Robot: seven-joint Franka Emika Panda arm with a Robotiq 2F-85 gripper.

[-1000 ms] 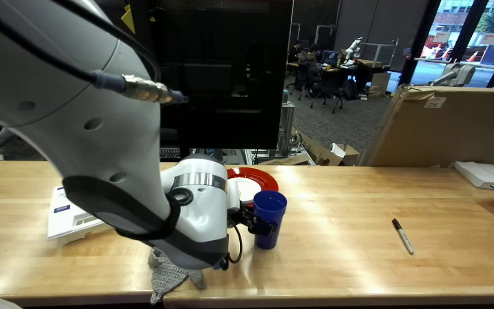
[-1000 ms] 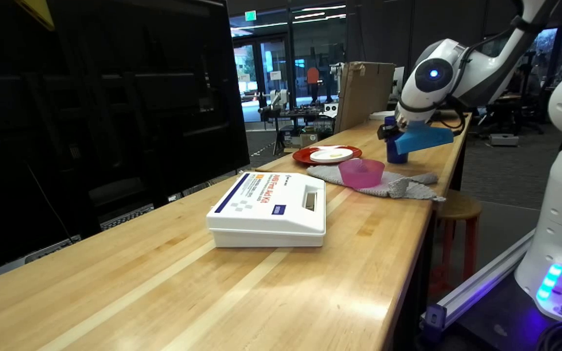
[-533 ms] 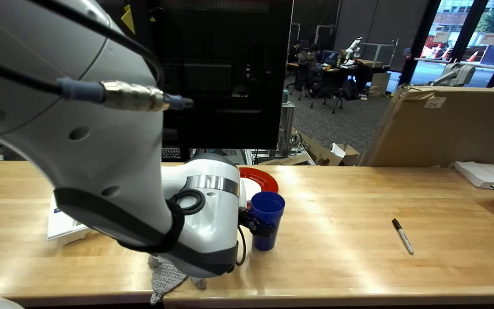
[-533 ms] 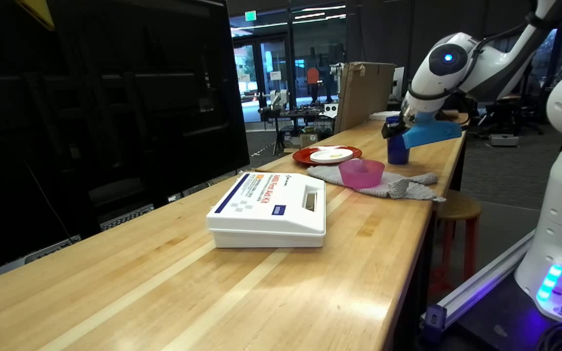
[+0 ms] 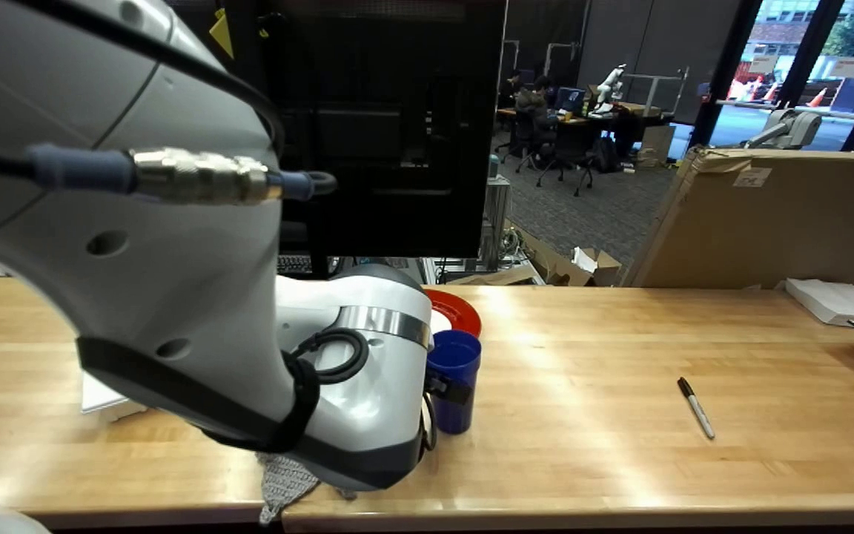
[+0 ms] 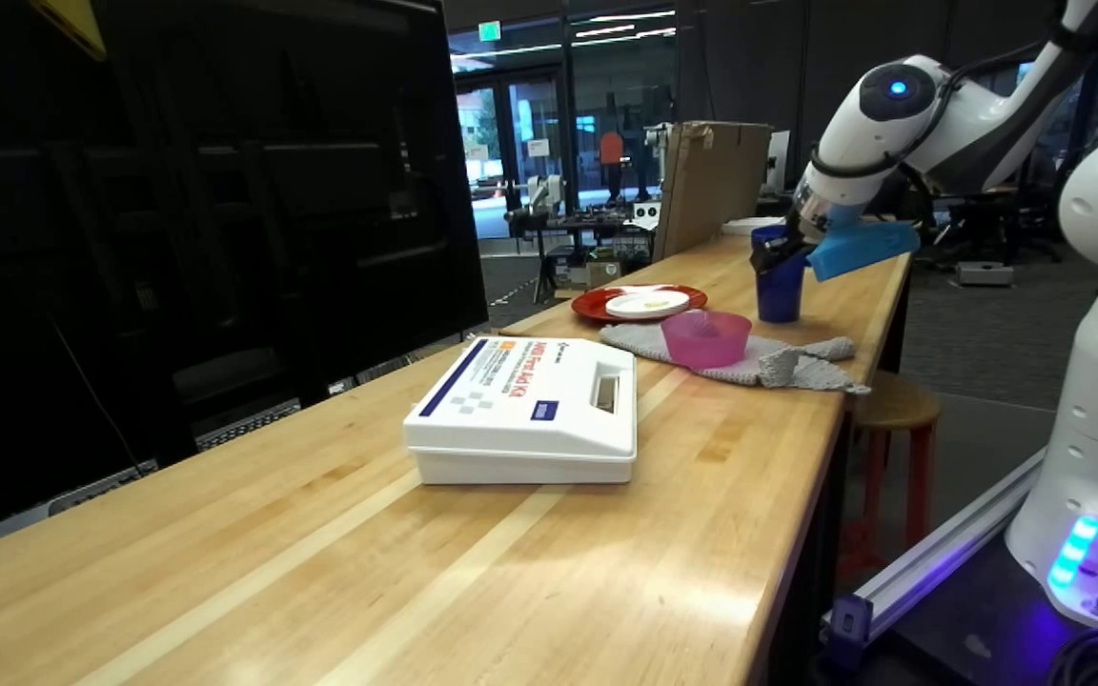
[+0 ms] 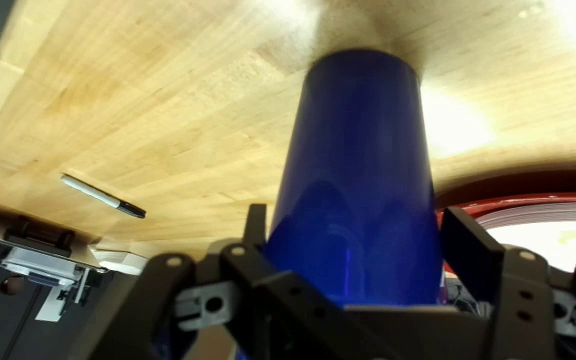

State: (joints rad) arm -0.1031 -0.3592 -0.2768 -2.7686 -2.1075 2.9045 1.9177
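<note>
Black claw point(image 7: 354, 230) clasps a smooth, tapering blue cup point(image 7: 360, 150), seemingly plastic.

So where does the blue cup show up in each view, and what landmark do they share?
In an exterior view: cup, just right of centre, lower half.
In an exterior view: cup, right of centre, slightly above mid-height.
Wrist view: cup, large, a little right of centre.
Shared landmark: red plate, in both exterior views and at the wrist view's right edge.
</note>
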